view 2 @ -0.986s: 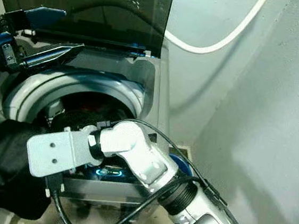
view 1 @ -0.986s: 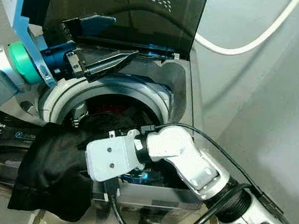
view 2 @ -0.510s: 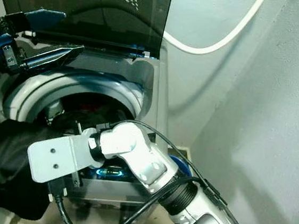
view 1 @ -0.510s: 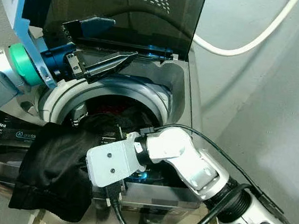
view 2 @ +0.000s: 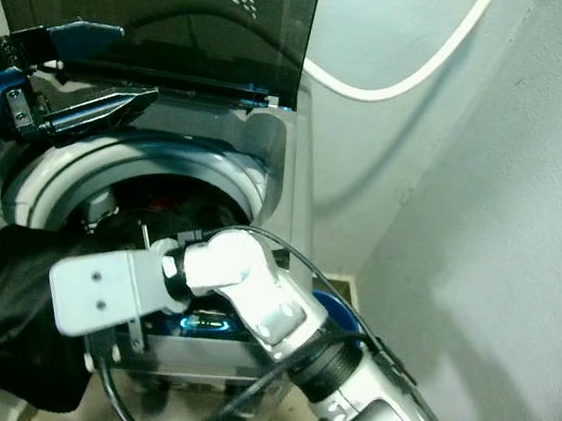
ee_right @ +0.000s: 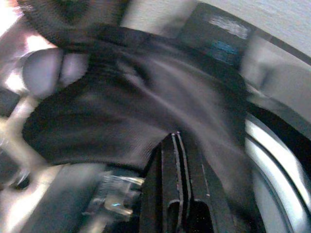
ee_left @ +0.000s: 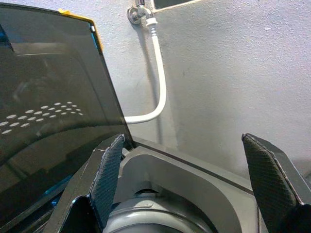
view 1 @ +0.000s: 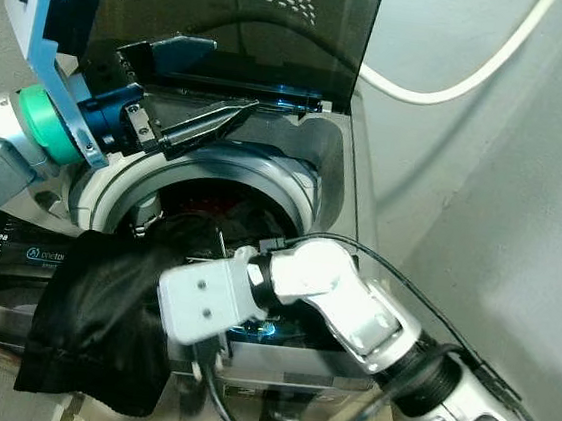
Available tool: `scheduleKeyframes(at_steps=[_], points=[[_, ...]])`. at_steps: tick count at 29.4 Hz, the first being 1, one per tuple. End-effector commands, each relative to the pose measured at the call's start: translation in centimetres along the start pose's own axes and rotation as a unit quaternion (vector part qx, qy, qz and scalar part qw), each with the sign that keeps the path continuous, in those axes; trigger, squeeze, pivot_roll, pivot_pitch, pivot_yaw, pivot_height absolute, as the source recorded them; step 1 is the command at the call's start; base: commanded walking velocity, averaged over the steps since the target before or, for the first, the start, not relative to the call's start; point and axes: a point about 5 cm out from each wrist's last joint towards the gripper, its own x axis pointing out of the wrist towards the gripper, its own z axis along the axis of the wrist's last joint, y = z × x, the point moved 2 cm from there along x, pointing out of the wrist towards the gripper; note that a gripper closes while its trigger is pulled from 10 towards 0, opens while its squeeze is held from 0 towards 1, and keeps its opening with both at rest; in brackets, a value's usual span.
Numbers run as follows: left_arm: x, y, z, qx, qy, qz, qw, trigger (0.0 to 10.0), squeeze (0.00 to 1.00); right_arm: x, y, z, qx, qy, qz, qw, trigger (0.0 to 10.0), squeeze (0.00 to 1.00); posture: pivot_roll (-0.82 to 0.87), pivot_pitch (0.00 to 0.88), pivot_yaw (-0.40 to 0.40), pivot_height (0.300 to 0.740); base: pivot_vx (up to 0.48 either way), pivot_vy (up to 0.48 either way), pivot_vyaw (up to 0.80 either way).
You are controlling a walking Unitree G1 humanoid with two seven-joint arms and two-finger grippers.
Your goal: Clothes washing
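A top-loading washing machine stands open, its dark lid (view 1: 240, 25) raised behind the grey drum rim (view 1: 112, 188). Dark and red clothes (view 1: 211, 208) lie inside the drum. A black garment (view 1: 98, 322) hangs over the machine's front left edge. My left gripper (view 1: 233, 77) hovers open above the drum's back rim, its fingers (ee_left: 109, 179) wide apart and empty. My right arm reaches across the front, its wrist block (view 1: 201, 301) beside the garment. In the right wrist view my right gripper (ee_right: 174, 138) is shut, tips against the black garment (ee_right: 112, 116); pinched cloth cannot be made out.
A white hose (view 1: 455, 88) loops along the grey wall behind the machine. Another wall (view 1: 519, 246) stands close on the right. A lit blue control panel (view 1: 249, 326) sits at the machine's front, under my right arm. Black cables trail from my right wrist.
My right wrist has barely moved beside the hanging garment. The left arm holds its place above the drum.
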Motion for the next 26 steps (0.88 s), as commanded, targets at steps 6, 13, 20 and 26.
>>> scheduleKeyframes(at_steps=[6, 13, 20, 26], points=[[0.0, -0.4, 0.2, 0.002, -0.002, -0.007, 1.0, 10.0, 0.0, -0.6, -5.8, -1.1, 0.0, 0.048, -0.193, 0.98, 10.0, 0.0, 0.09, 0.12, 0.032, 0.74, 0.0, 0.0, 0.0], [0.0, -0.4, 0.2, 0.002, -0.002, -0.007, 1.0, 10.0, 0.0, -1.6, -7.8, -1.9, -0.022, 0.082, -0.258, 0.962, 10.0, 0.0, 0.09, 0.12, 0.032, 0.74, 0.0, 0.0, 0.0], [-0.1, -0.4, 0.2, 0.002, -0.002, -0.007, 1.0, 10.0, 0.0, -2.5, -7.9, -0.8, 0.059, 0.007, -0.229, 0.972, 10.0, 0.0, 0.09, 0.126, 0.033, 0.74, 0.0, 0.0, 0.0], [-0.1, -0.2, 0.3, 0.003, 0.0, -0.009, 1.0, 10.0, 0.0, -3.4, -4.5, 2.1, 0.126, -0.1, -0.077, 0.984, 10.0, 1.0, 0.09, 0.125, 0.045, 0.74, 0.0, 0.0, 0.0]])
